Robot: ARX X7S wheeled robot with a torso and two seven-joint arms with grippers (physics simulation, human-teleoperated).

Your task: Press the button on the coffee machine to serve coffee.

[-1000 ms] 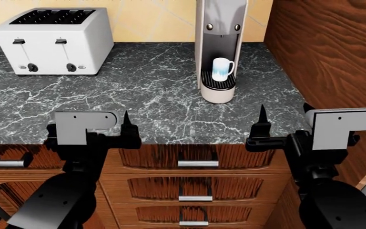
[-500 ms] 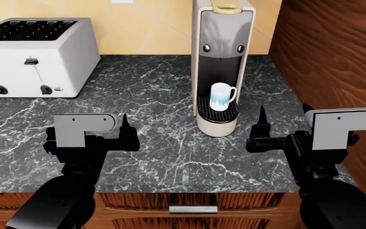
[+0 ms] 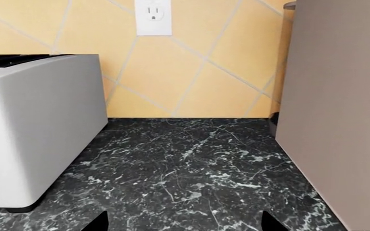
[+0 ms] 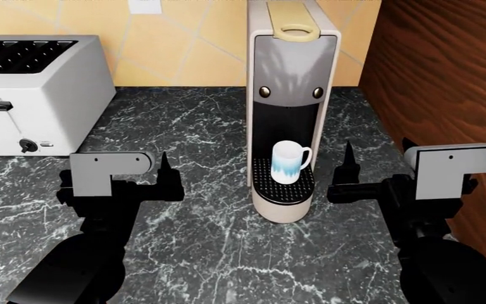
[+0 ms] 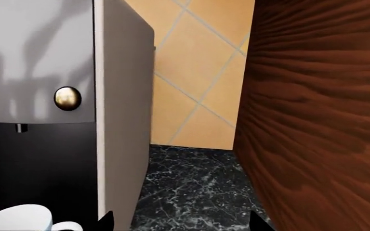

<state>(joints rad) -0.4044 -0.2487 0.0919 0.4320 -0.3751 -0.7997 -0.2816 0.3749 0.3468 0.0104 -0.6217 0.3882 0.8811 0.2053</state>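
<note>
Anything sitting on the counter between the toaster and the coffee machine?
No. In the head view, only bare marble counter separates the toaster from the coffee machine; the left wrist view shows the same bare stretch.

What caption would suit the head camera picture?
Both end effectors, left and right, hover either side of the coffee machine, a mug waiting on its drip tray.

The only lettering that can be read is on the toaster (image 3: 34,127): in the left wrist view, low on its front face just above a small oblong button, stand the small grey capitals "ANCEL", cut off by the picture's edge so that the start of the word is out of sight. In the head view the toaster's (image 4: 32,88) markings are too small to read. The coffee machine (image 4: 290,114) bears no legible text.
</note>
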